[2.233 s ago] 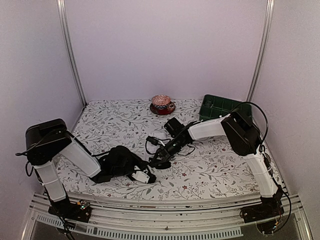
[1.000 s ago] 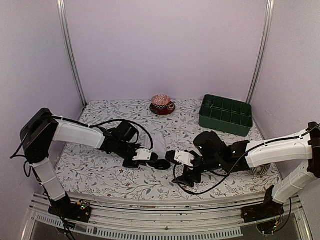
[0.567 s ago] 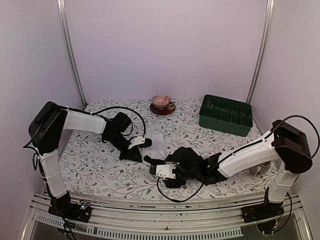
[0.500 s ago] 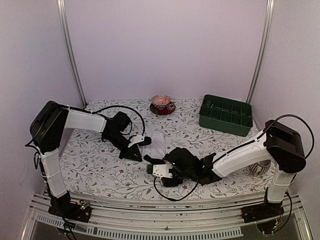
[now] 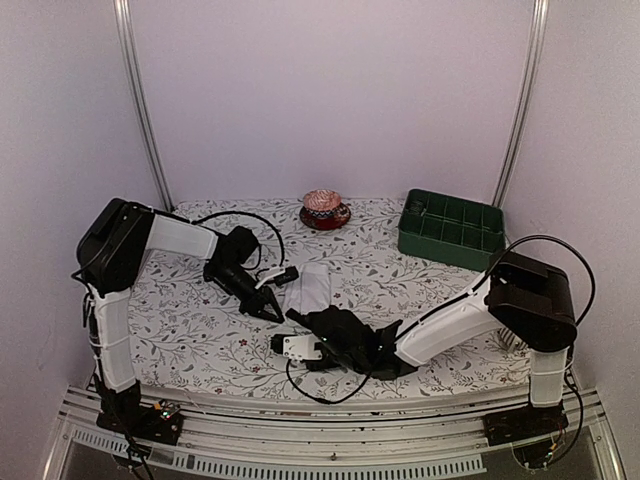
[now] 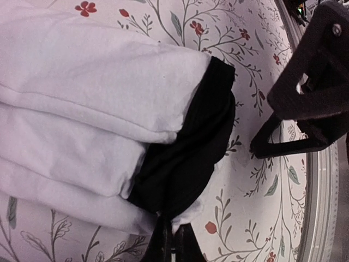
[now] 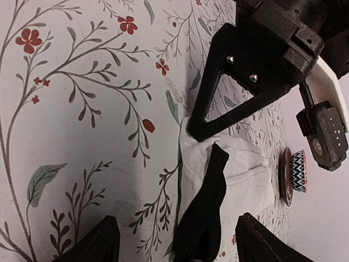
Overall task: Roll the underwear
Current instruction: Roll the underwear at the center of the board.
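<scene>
The white underwear (image 5: 310,288) lies folded in layers mid-table, its black waistband (image 6: 185,147) at the near end. My left gripper (image 5: 268,302) is shut on that end, pinching a bit of white cloth and waistband between its fingertips (image 6: 163,248). My right gripper (image 5: 288,335) hovers low just in front of the underwear (image 7: 240,180), open wide, with nothing between its fingers (image 7: 90,240). Its camera shows the left gripper (image 7: 240,82) holding the cloth's corner. Dark shapes around my right wrist (image 5: 350,335) cannot be told apart as cloth or arm.
A green compartment tray (image 5: 452,228) stands at the back right. A patterned cup on a red saucer (image 5: 324,208) sits at the back centre. Black cables loop around both wrists. A floral cloth (image 5: 200,330) covers the table, with walls close on both sides.
My right arm has swept leftward along the front, bringing its open gripper up to the underwear's near end. The left gripper has shut fully on the white cloth, shifting only slightly but making about a quarter turn.
</scene>
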Robot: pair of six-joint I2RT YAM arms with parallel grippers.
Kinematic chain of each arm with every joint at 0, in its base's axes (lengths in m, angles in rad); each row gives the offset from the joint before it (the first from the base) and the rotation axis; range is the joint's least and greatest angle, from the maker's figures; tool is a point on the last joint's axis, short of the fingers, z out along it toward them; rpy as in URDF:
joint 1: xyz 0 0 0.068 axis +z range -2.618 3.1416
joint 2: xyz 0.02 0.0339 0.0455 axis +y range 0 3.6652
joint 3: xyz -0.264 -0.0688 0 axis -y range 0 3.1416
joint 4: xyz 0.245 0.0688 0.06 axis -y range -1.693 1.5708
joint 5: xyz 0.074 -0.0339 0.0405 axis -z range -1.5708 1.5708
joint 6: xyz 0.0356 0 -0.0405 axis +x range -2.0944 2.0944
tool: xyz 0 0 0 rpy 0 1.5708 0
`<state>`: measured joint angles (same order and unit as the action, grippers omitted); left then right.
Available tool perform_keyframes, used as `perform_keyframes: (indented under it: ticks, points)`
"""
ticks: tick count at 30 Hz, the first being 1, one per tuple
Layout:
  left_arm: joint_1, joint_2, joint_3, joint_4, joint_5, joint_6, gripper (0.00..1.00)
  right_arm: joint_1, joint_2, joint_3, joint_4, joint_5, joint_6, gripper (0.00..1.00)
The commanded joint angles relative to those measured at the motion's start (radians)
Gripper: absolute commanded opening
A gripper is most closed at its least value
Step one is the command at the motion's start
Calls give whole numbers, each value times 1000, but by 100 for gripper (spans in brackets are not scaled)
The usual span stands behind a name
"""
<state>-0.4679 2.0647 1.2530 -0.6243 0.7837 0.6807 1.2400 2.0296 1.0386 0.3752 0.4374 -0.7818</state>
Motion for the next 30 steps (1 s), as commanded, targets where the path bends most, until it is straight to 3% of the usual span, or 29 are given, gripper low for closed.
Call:
perform_keyframes:
  ticks: [1, 6, 30]
  points:
    - [29, 33, 33, -31, 31, -35, 0, 9, 48, 32, 21, -25, -32, 71]
    - [30, 46, 42, -35, 30, -39, 0, 8, 103, 86, -12, -23, -51, 58]
    - [29, 34, 34, -38, -5, -36, 0, -77, 171, 159, -163, -2, 52, 33]
